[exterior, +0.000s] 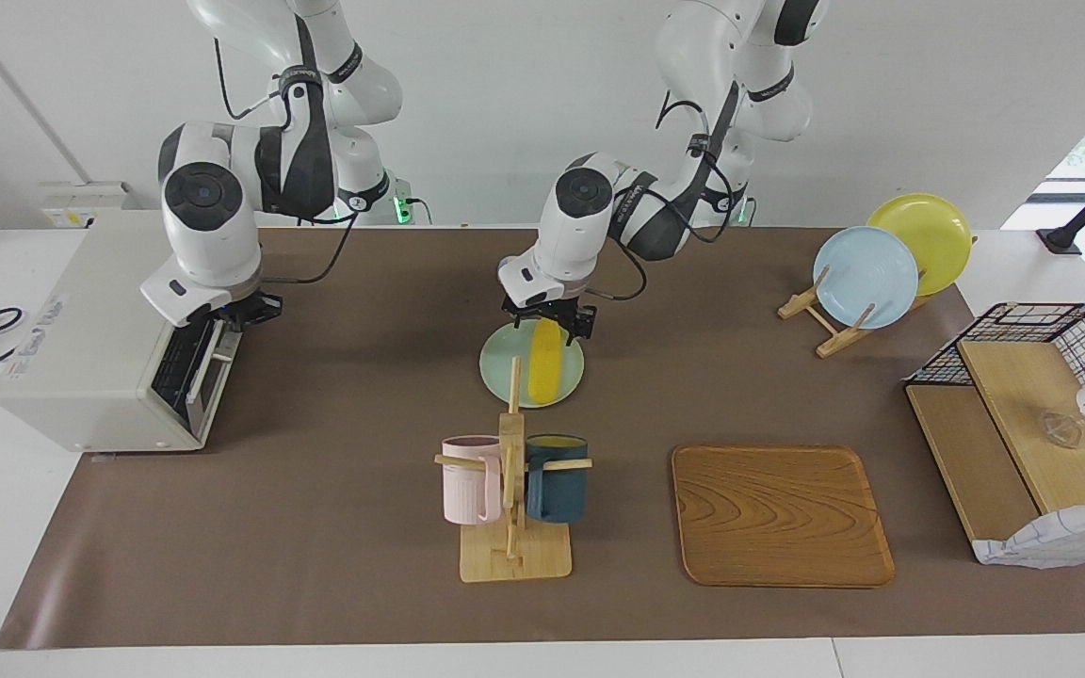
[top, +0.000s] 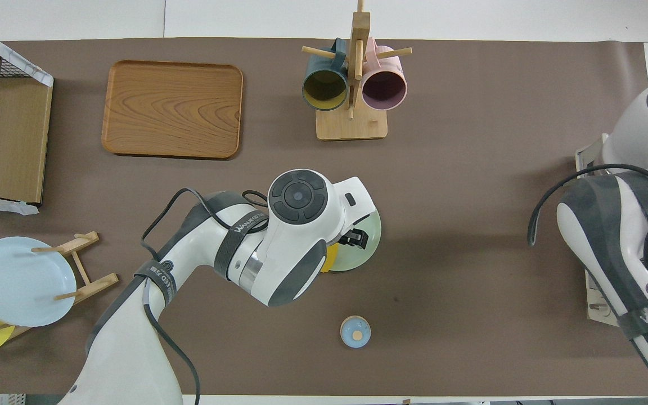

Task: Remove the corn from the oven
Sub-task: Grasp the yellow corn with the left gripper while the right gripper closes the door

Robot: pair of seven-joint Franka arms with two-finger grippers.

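The left arm (top: 279, 247) reaches over a green plate (top: 372, 242) mid-bench, hiding most of the corn (top: 329, 260) on it. Farther from the robots stand a mug rack (top: 353, 84) and a wooden tray (top: 172, 109). The right arm (top: 628, 236) covers the oven (top: 588, 163).

My facing camera sits high across the tabletop (exterior: 335, 527), looking back at both arms and taking in the whole brown mat. My overhead camera hangs above the arms' own end, aimed steeply down and forward, somewhat closer in. Both share the mug rack (exterior: 512, 490) and wooden tray (exterior: 781, 516), flipped half a turn, with the left claw (exterior: 548, 318) over the green plate (exterior: 501, 363).
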